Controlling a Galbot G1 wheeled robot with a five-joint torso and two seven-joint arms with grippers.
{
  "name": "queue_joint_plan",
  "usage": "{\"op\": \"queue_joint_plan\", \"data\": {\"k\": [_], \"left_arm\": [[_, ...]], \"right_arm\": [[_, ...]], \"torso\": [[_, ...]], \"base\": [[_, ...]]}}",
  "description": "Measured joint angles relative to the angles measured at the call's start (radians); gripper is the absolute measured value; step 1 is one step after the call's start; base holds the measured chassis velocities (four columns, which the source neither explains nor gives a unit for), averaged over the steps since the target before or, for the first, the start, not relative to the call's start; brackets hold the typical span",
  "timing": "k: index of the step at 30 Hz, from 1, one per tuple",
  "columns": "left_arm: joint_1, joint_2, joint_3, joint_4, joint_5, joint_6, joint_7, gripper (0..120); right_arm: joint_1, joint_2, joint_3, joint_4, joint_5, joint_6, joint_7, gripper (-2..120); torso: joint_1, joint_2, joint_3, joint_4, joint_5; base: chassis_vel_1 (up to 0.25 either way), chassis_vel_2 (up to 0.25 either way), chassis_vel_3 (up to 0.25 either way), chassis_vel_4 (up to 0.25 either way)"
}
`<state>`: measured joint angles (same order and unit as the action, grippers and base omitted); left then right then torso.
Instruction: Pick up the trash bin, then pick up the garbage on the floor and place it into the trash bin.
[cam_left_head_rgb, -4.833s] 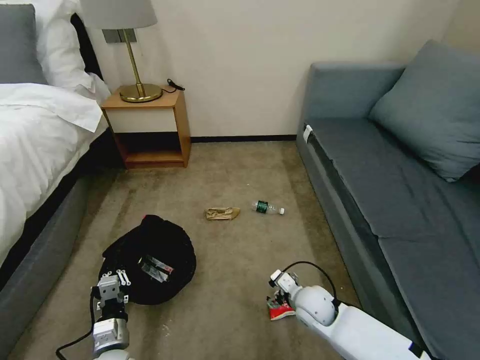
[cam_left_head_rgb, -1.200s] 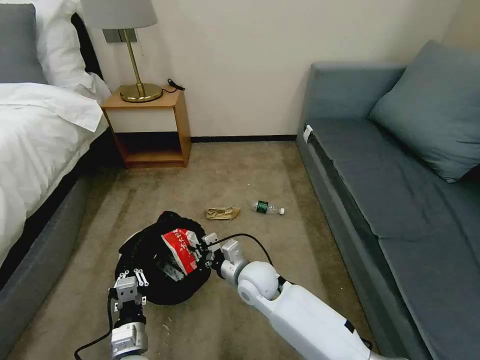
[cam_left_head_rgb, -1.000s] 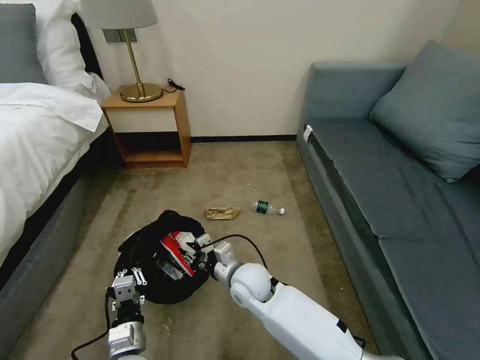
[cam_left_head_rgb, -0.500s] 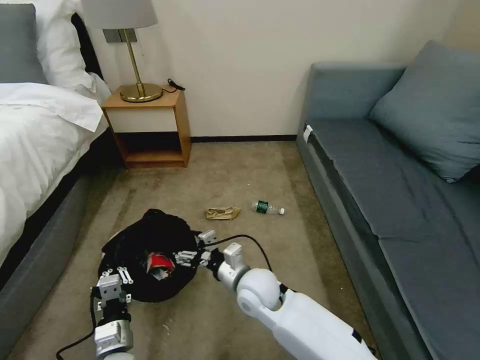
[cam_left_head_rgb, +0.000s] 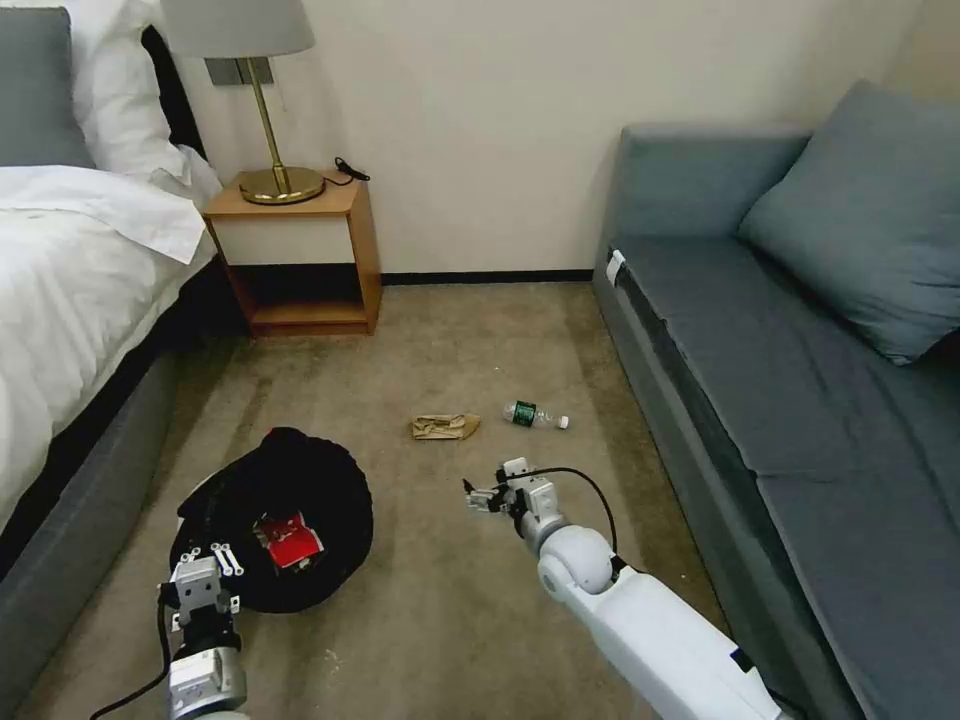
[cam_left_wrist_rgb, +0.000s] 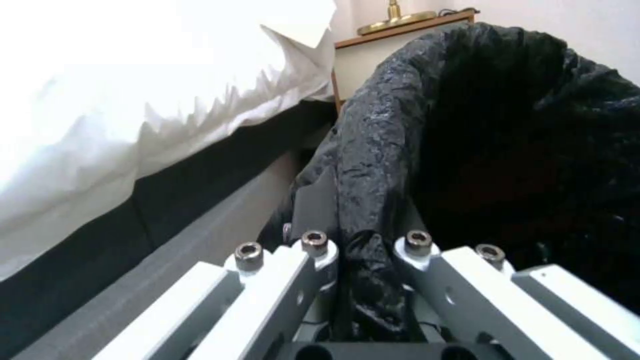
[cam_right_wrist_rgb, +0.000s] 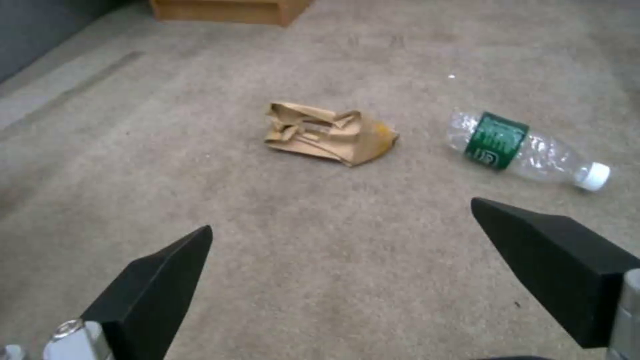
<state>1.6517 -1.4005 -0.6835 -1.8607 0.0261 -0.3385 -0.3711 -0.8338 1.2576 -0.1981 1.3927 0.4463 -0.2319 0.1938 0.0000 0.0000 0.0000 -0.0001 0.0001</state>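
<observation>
The trash bin, lined with a black bag, hangs tilted just above the carpet at lower left. My left gripper is shut on its near rim, and the left wrist view shows the bag pinched between the fingers of that gripper. A red-and-white packet lies inside the bin. My right gripper hovers open and empty over the carpet. A little beyond it lie a tan paper bag and a clear bottle with a green label. The right wrist view shows the bag and bottle ahead of the open gripper.
A bed runs along the left and a grey sofa along the right. A wooden nightstand with a brass lamp stands against the far wall. Bare carpet lies between bed and sofa.
My right gripper let the red-and-white packet go into the bin, then pulled back out to the right over the carpet. The left gripper and bin shifted slightly left and nearer.
</observation>
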Motion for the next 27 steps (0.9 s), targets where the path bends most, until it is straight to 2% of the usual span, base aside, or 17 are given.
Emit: {"op": "queue_joint_plan", "data": {"k": [11,27], "left_arm": [[0.004,0.003,-0.010,0.015,-0.002,-0.014,0.000,4],[-0.004,0.004,0.002,0.034,0.002,-0.018,0.001,4]], "right_arm": [[0.002,0.015,-0.004,-0.019,-0.006,0.034,-0.016,100],[0.006,0.016,-0.004,-0.045,-0.015,0.070,-0.028,100]], "torso": [[0.000,0.000,0.000,0.0001,-0.0001],[0.000,0.000,0.000,0.0000,0.0000]], "base": [[0.000,0.000,0.000,0.000],[-0.003,0.003,0.002,-0.003]]}}
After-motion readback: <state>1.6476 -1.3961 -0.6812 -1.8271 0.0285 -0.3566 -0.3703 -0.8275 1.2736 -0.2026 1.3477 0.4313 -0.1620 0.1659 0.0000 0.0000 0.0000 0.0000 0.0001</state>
